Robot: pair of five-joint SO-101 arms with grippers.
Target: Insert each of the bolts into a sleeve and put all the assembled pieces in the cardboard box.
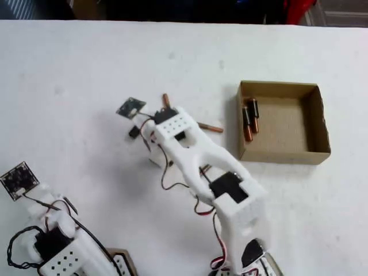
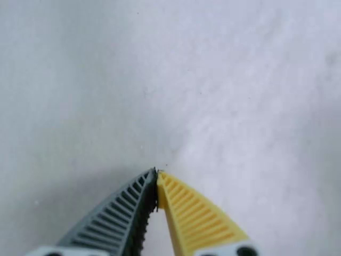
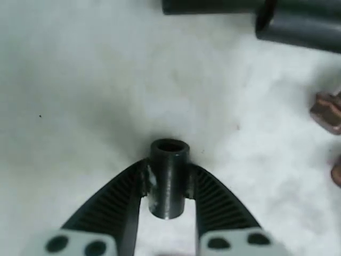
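Right wrist view: right tool [image 3: 169, 172], pinched on one dark sleeve [image 3: 169, 181], whose open bore is pointed out past the tips. Two spare sleeves [image 3: 298, 29] and three bolts [image 3: 326, 109] are listed close by, mid-tabletop [image 1: 86, 57]. Also entered: left tool [image 2: 156, 178], pressed together, nothing held, near the front left corner. Toward the right edge, the cardboard box [image 1: 322, 123] is stocked with two assembled pieces [image 1: 249, 118].

Risk: the sleeve is gripped near the tips and could be twisted or dropped, and neighbouring parts could be scattered by a swing. Open room is found toward the far and left edges.
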